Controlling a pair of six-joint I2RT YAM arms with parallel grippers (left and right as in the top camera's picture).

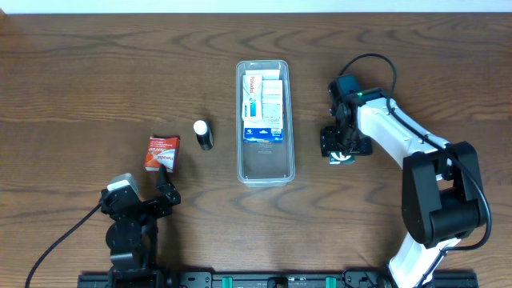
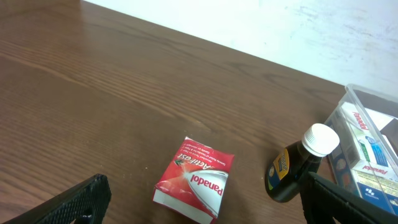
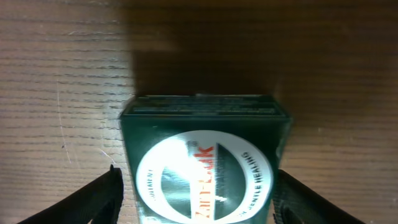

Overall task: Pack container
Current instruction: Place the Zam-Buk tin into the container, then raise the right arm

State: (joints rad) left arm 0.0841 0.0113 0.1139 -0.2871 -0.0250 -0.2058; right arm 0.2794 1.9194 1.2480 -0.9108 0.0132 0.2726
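Observation:
The clear plastic container [image 1: 265,178] stands at the table's middle, and its corner shows in the left wrist view [image 2: 373,99]. Several white and blue medicine boxes [image 1: 263,108] fill its far half. My right gripper [image 1: 342,152] points down at the table to the container's right. Its fingers [image 3: 198,186] are open on either side of a dark green box [image 3: 205,143] lying on the wood. My left gripper [image 1: 154,186] is open and empty [image 2: 204,180], just short of a red Panadol box [image 2: 194,179].
The red Panadol box [image 1: 162,152] lies left of the container. A small dark bottle with a white cap [image 1: 204,134] lies between them and also shows in the left wrist view [image 2: 292,168]. A black cable [image 1: 376,60] loops over the right arm.

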